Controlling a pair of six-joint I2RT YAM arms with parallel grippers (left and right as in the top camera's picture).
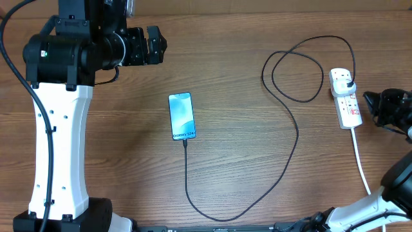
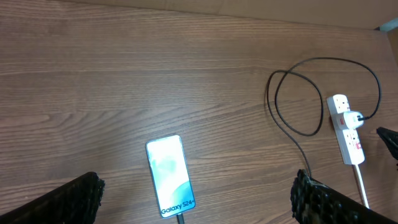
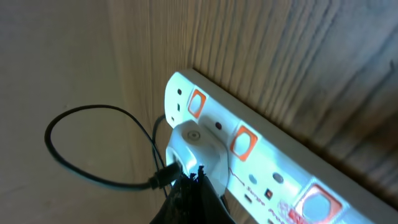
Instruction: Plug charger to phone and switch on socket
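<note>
The phone (image 1: 181, 116) lies screen up at the table's middle, also in the left wrist view (image 2: 169, 175). The charger's black cable (image 1: 186, 167) is in the phone's near end. It loops right to a white adapter (image 1: 347, 82) plugged into the socket (image 1: 349, 106), a white power strip. In the right wrist view the black connector (image 3: 163, 177) sits in the adapter (image 3: 196, 146), between orange-red switches (image 3: 196, 102). My right gripper (image 3: 198, 175) is shut and empty, its tip beside the adapter. My left gripper (image 2: 198, 186) is open and empty, high above the table, back and left of the phone.
The strip's thick white cord (image 1: 360, 161) runs toward the front right edge. The black cable makes a loose loop (image 1: 296, 71) left of the strip. The right arm (image 1: 393, 109) is at the strip's right. The left arm's white base (image 1: 61, 148) stands at the left.
</note>
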